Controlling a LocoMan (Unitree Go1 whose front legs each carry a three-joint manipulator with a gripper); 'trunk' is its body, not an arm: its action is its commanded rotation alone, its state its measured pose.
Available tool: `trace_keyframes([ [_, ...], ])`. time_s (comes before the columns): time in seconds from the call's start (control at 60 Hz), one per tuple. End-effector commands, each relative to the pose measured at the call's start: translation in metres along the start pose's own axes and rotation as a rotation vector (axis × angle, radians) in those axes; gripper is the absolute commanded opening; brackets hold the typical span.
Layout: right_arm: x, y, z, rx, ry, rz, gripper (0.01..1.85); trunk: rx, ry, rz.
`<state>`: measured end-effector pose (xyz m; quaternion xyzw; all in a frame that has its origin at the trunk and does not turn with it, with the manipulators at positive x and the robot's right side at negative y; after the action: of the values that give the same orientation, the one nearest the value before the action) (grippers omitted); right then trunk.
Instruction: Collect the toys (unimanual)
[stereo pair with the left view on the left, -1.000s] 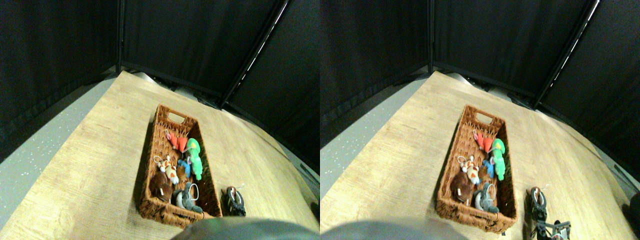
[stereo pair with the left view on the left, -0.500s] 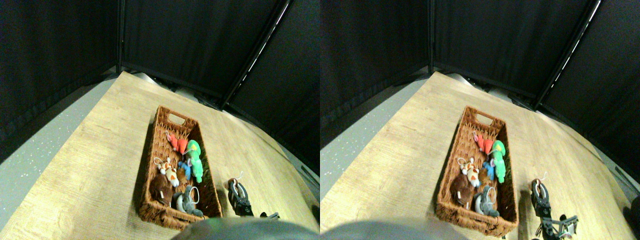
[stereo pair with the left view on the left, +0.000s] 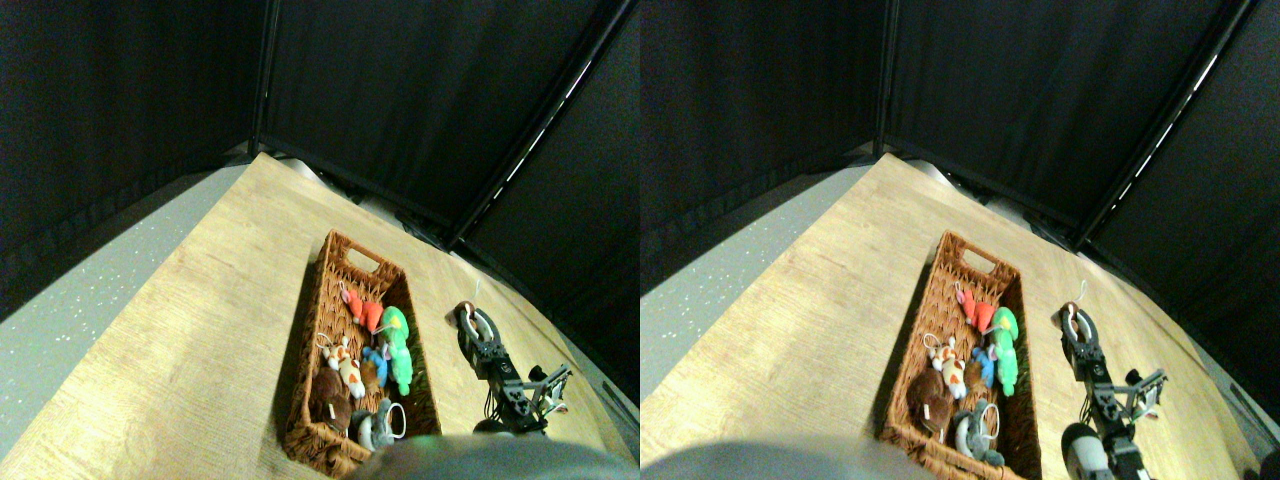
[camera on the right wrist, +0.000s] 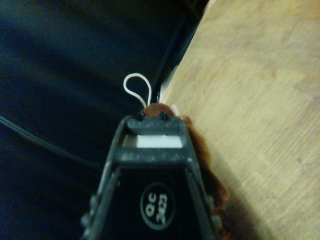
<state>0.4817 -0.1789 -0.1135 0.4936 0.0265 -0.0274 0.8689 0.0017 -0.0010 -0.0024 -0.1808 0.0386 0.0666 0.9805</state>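
A pale wood-grain bench fills the lower half of the stereo pair view, with black curtain panels standing behind it across the top of the frame. A long brown wicker basket lies lengthwise in the lower centre, a handle slot at its far end. Inside it are the collected toys: a red toy toward the far end, a green toy along the right wall, a small blue toy just beside the green one, a white-orange toy in the middle, a dark brown toy at the lower left, and a grey toy with a string loop at the near end. To the right of the basket, the right manipulator reaches up from the lower right, and its pincer is closed around a brown toy, held apart from the basket. In the wrist view the toy's brown plush shows past the jaw frame, with its white string loop against the dark curtain.
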Motion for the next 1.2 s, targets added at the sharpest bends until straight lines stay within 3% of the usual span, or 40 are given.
trace_keyframes([
  [0.017, 0.002, 0.016, -0.003, 0.012, 0.012, 0.045, 0.06, -0.016, -0.026, 0.009],
  [0.267, 0.005, 0.033, -0.016, -0.021, 0.063, 0.062, 0.06, -0.046, -0.039, 0.034],
  [0.367, 0.007, 0.039, -0.023, -0.002, 0.126, 0.085, 0.06, -0.059, -0.047, 0.045],
  [0.483, 0.006, 0.050, -0.034, -0.036, 0.128, 0.091, 0.06, -0.078, -0.059, 0.057],
  [0.617, 0.006, 0.063, -0.048, -0.048, 0.180, 0.103, 0.06, -0.104, -0.065, 0.073],
  [1.017, 0.012, 0.069, -0.078, -0.034, 0.266, 0.096, 0.06, -0.165, -0.069, 0.104],
  [1.2, 0.014, 0.071, -0.086, -0.021, 0.274, 0.073, 0.06, -0.171, -0.065, 0.106],
])
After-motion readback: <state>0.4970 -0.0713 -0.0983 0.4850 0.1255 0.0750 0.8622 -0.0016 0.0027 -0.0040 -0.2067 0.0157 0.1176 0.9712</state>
